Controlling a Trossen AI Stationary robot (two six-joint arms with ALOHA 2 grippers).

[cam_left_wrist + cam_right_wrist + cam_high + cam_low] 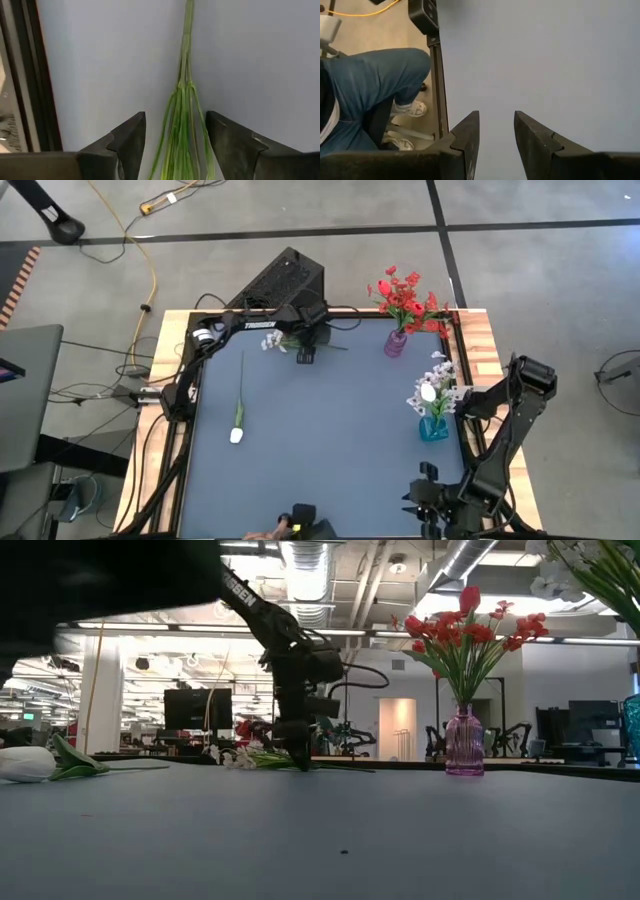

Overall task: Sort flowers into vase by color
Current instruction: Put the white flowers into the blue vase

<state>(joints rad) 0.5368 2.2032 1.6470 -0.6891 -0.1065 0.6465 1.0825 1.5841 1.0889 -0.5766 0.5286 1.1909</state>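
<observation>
High view: the left claw [306, 356] sits at the counter's [330, 450] 12 o'clock edge, over a white spray [275, 340] lying flat. A white tulip [238, 420] lies at 9 o'clock. A purple vase [396, 343] of red flowers [405, 298] stands at 1 o'clock, a blue vase [433, 427] of white flowers [436, 385] at 3 o'clock. The right claw [428, 502] rests at 5 o'clock.

Low view: the left claw [298, 755] reaches down to the spray [250, 756].

Left wrist view: the fingers [127, 140] stand apart, with the green stems [182, 125] between them, ungripped.

Right wrist view: the fingers [465, 137] are parted over bare counter, holding nothing; a person's leg [375, 82] shows beside it.
</observation>
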